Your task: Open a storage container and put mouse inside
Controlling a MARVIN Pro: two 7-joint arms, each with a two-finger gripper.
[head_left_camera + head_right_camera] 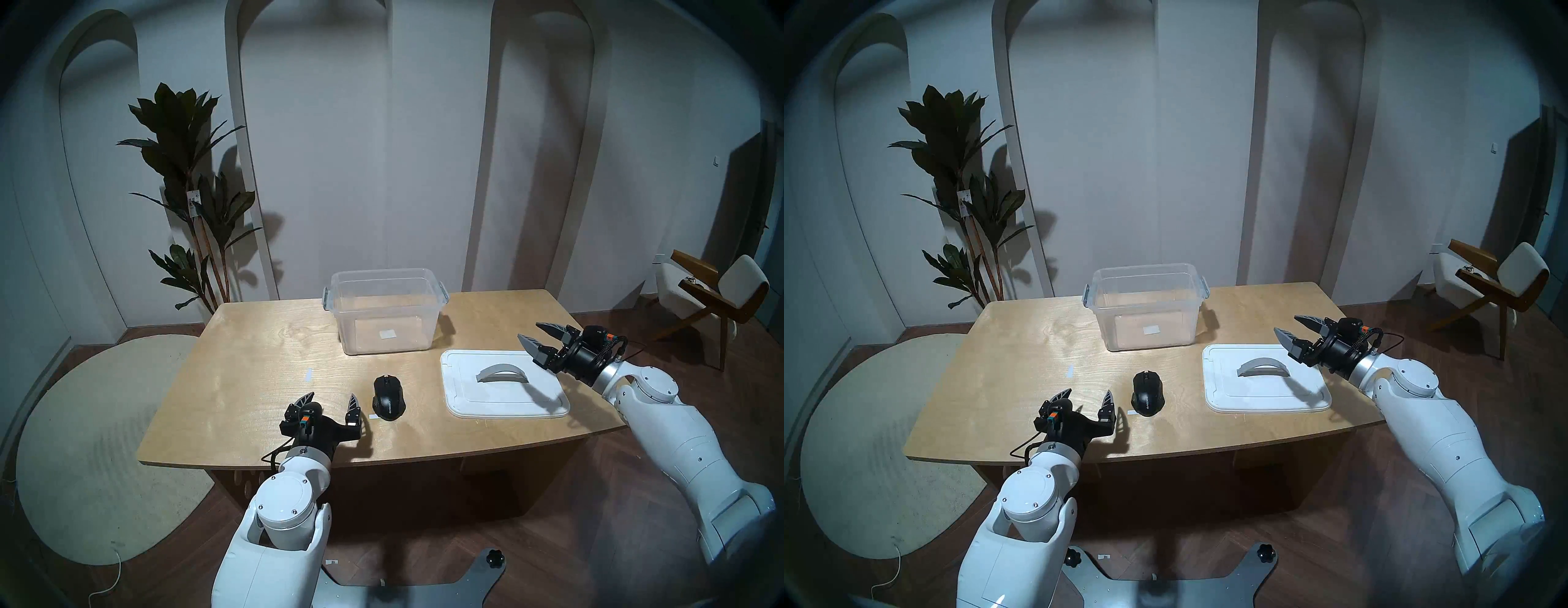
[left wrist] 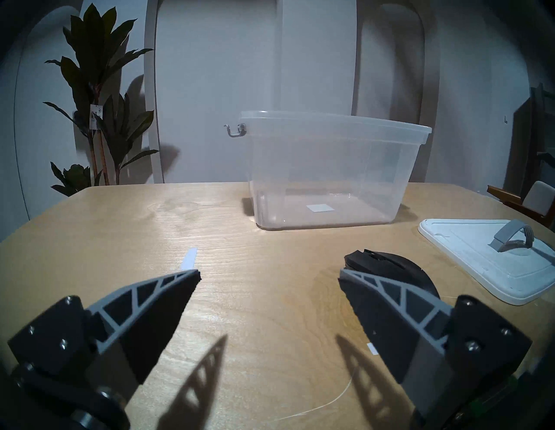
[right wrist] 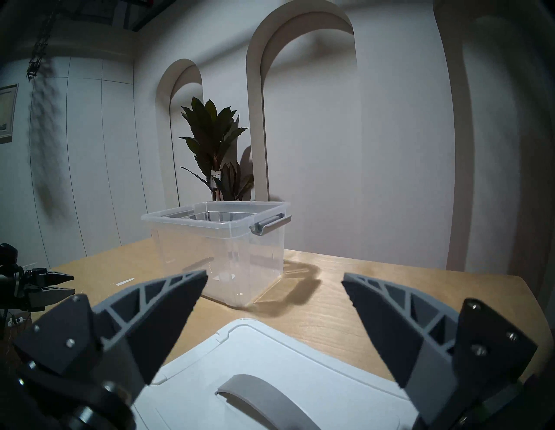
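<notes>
- Black plastic against pale wood: from the head's left eye, the mouse lies near the front edge of the desk, just to the right of the left gripper, whose fingers are spread wide and hold nothing. Its long axis runs front to back, scroll wheel toward the far edge.
- The head's right eye shows the same: the storage container stands lidless at the far edge, its lid flat by the front right corner. The right gripper, also spread and empty, hovers over the lid's right end, well apart from the mouse, so the left arm is plainly nearer.
- The left wrist view has the mouse half hidden behind the right-hand finger, outside the gap rather than between the fingers. I'd judge a sideways shift to the right is needed before closing.
- The right wrist view shows the lid's grey handle just below the parted fingers; the mouse is out of sight there.
</notes>
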